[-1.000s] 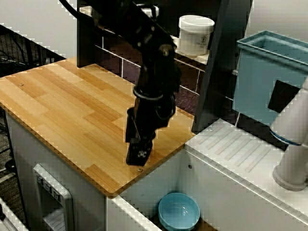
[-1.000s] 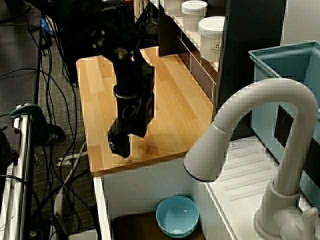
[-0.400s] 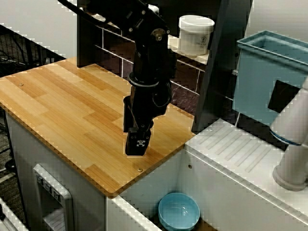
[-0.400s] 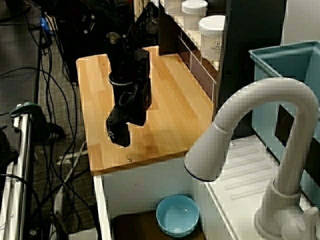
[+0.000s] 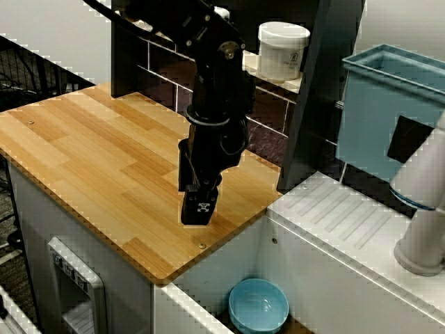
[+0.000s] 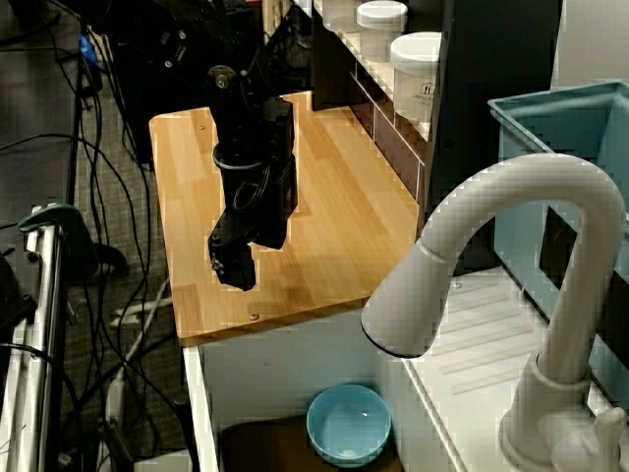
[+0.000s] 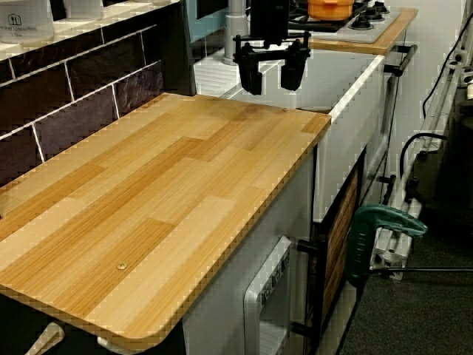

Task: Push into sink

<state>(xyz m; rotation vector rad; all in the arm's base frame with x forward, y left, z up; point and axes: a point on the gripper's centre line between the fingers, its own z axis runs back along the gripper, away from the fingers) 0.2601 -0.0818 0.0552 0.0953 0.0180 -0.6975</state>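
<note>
The sink (image 5: pixel 233 268) is a recessed white-walled basin just past the right edge of the wooden counter (image 5: pixel 90 160). A light-blue bowl (image 5: pixel 259 306) lies on its floor, also visible as the bowl (image 6: pixel 349 425) in the side view. My black gripper (image 5: pixel 198 212) points down over the counter's right part, a short way back from the edge by the sink (image 6: pixel 265 379). In the low view the gripper (image 7: pixel 270 72) is open: its two fingers (image 7: pixel 250 75) stand apart with nothing between them. No loose object shows on the counter.
A tall teal bin (image 5: pixel 389 118) stands at the back right beyond a ribbed white drainboard (image 5: pixel 348 216). A white faucet (image 6: pixel 511 265) arches up from the sink's right side. White jars (image 5: pixel 281 49) sit on the dark shelf behind the counter. Cables (image 6: pixel 108 167) hang off its far side.
Over the past second the gripper has drawn back from the counter edge by the sink and risen slightly. It has held still for the last half second. The bowl has not moved.
</note>
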